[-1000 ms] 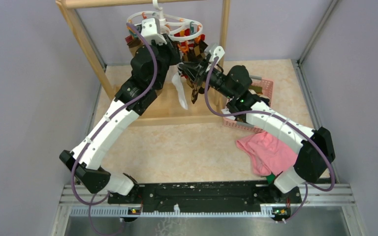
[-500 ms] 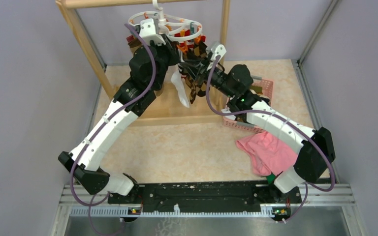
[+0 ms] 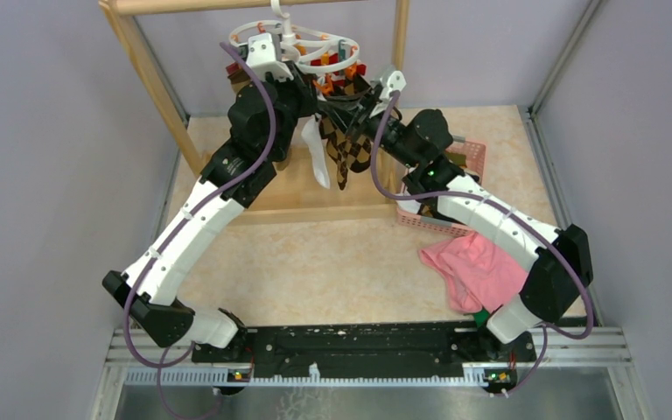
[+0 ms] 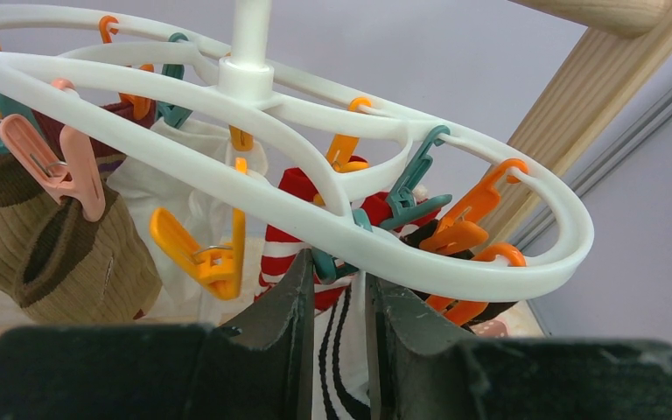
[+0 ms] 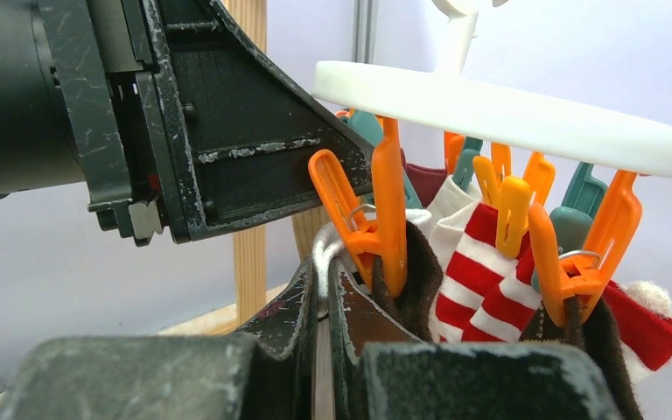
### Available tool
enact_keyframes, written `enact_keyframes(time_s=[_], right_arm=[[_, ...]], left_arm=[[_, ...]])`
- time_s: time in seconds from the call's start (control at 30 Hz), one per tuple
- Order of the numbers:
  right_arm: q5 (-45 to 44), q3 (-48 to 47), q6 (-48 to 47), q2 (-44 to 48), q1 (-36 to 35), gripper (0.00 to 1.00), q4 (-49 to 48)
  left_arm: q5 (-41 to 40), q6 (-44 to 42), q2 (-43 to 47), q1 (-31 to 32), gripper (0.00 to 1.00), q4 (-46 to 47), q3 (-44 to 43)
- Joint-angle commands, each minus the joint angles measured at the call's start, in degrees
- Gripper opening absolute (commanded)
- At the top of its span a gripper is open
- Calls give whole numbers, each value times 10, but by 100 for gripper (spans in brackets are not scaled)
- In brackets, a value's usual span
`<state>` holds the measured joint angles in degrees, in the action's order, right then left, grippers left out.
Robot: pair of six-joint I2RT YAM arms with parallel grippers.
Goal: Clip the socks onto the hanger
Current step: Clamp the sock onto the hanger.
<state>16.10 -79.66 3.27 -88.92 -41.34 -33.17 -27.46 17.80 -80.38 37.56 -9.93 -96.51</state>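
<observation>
The wooden rack (image 3: pixel 147 74) is framing the far end of the surface (image 3: pixel 315 262), and the hanger (image 5: pixel 507 109) is hanging from its top bar, with both arms crowding in beneath. A white sock (image 3: pixel 317 157), a red-white striped sock (image 5: pixel 477 280) and a brown ribbed sock (image 4: pixel 70 254) are dangling from clips. The left claw (image 4: pixel 332 284) is pinching a teal clip (image 4: pixel 322 262) under the ring. The right claw (image 5: pixel 324 271), pressed together, is gripping the top of a white sock (image 3: pixel 346 153) just beside an orange clip (image 5: pixel 385 210). The right arm is lying across a pink basket (image 3: pixel 472 156), hiding its contents. A pink cloth (image 3: pixel 477 271) is lying on the surface near it, a green cloth (image 3: pixel 481 315) peeking out at its near edge.
</observation>
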Motion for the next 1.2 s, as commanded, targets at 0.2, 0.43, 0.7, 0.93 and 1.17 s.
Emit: enact_keyframes(time_s=[0.2, 0.43, 0.7, 0.93, 1.17], right_arm=[[-17, -32, 0, -7, 6, 0, -15], [-7, -49, -7, -14, 6, 0, 2], [17, -3, -50, -1, 6, 0, 21], [26, -8, -59, -7, 7, 0, 37], [37, -28, -63, -16, 7, 0, 39]], left_arm=[[3, -10, 22, -2, 19, 25, 6], [5, -10, 22, -2, 19, 27, 5], [4, -13, 25, -3, 19, 26, 3], [6, -12, 25, -3, 19, 26, 4], [10, -9, 24, -2, 19, 25, 6]])
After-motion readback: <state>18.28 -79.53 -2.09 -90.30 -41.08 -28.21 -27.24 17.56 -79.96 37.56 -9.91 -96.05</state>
